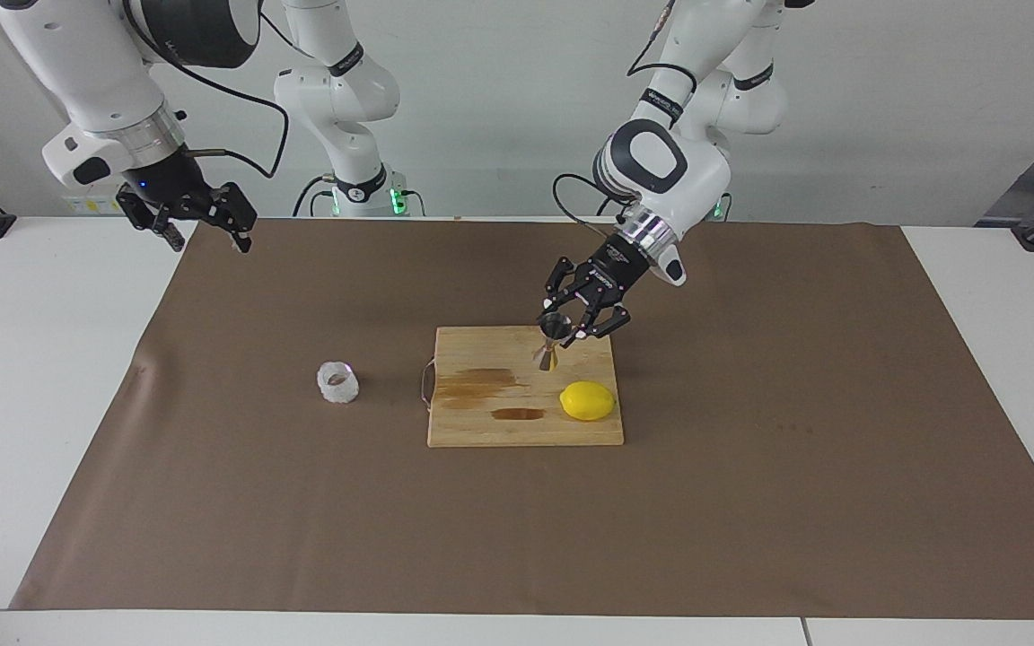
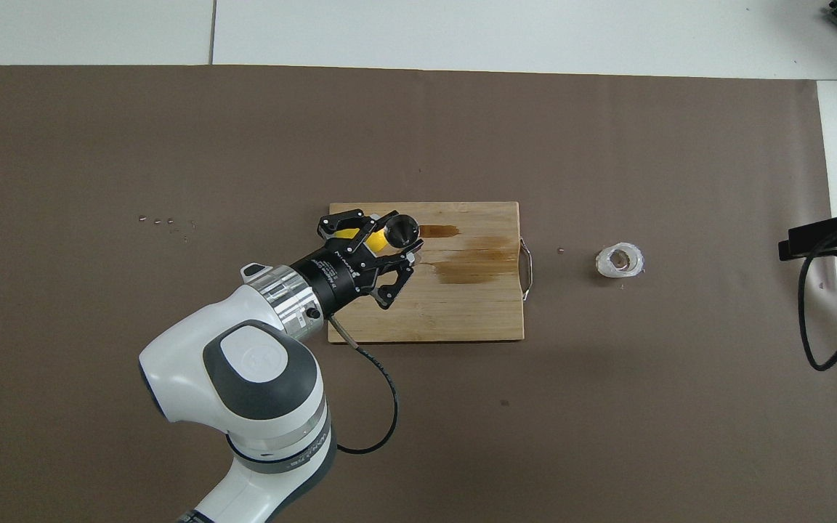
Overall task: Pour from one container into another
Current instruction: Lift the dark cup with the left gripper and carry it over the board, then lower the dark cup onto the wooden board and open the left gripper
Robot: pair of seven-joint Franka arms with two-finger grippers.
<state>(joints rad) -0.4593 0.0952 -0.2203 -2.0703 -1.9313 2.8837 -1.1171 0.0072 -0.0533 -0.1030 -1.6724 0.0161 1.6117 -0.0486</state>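
Note:
A small steel hourglass jigger [image 1: 549, 344] [image 2: 400, 230] hangs tilted in the air, with my left gripper [image 1: 560, 328] [image 2: 395, 238] shut on it over the wooden cutting board [image 1: 499, 426] [image 2: 462, 312]. The squat, bumpy clear glass cup [image 1: 337, 382] [image 2: 620, 261] stands on the brown mat beside the board's handle, toward the right arm's end. At that end of the table, raised near the mat's corner, my right gripper [image 1: 209, 235] [image 2: 803, 247] waits open and holds nothing.
A yellow lemon [image 1: 587, 400] [image 2: 349, 234] lies on the board, partly covered by the left gripper in the overhead view. Brown wet stains [image 2: 471, 265] mark the board. Several tiny specks [image 2: 164, 220] lie on the mat toward the left arm's end.

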